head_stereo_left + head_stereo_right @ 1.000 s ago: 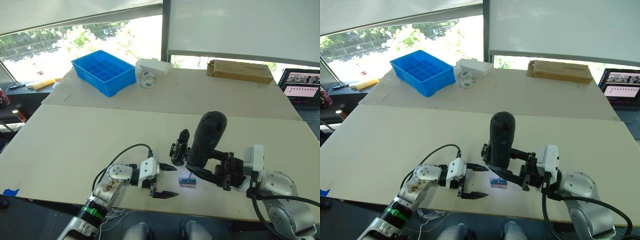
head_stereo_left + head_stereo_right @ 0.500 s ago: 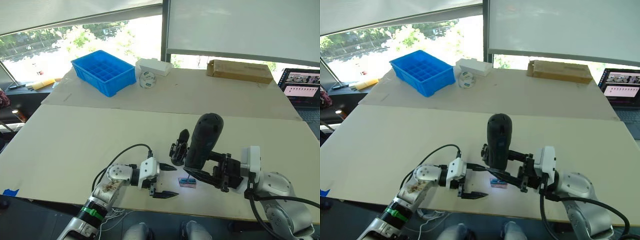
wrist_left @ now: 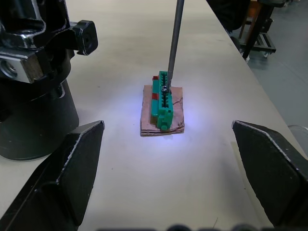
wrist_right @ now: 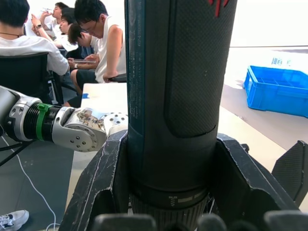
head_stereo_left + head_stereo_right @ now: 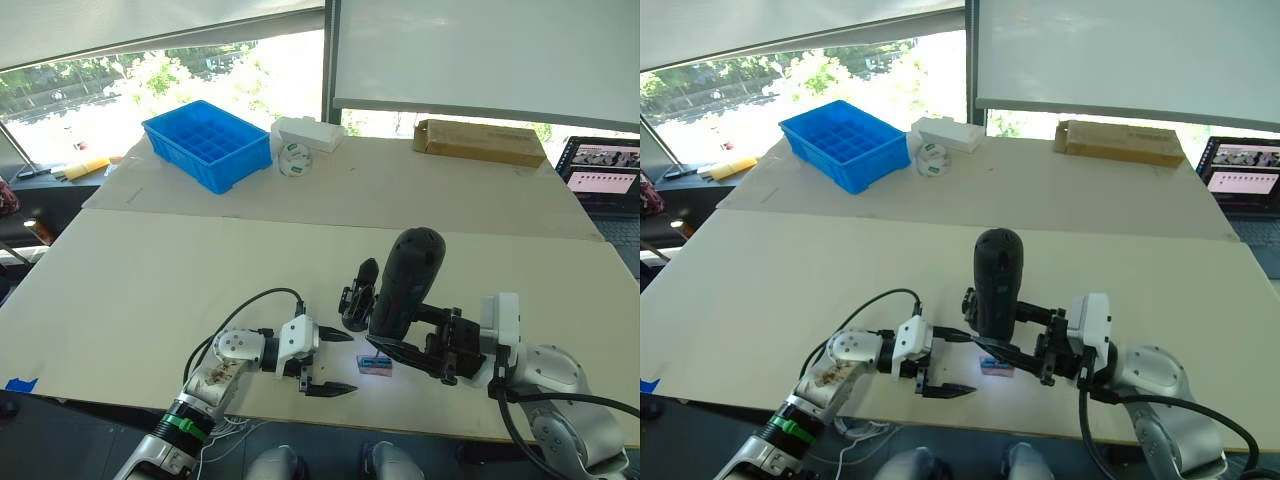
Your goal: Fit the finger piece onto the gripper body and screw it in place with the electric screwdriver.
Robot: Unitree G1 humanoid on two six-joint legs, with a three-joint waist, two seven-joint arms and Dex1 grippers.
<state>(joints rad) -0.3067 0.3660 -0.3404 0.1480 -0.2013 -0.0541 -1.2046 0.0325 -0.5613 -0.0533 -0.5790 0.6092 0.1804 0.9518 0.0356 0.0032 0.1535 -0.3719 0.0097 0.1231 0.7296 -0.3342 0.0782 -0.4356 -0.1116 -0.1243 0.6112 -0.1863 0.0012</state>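
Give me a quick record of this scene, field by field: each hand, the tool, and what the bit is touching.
left hand: open, resting on the table, empty
right hand: shut on the electric screwdriver
screwdriver bit: pointing down onto a green block
green block: on a small brown pad, just beyond the left hand's fingertips
gripper body: standing on the table beside the screwdriver

The two head views look forward and down from above the table [image 5: 150,290], facing the window, and share nearly the same scene, set slightly apart sideways. The left wrist view sits low and close, just above the tabletop, looking along it at the green block [image 3: 162,101]; the same block lies small by the near table edge in the head views. The right wrist view looks from very close along the screwdriver [image 4: 178,91], toward seated people [image 4: 96,43] beyond the table.
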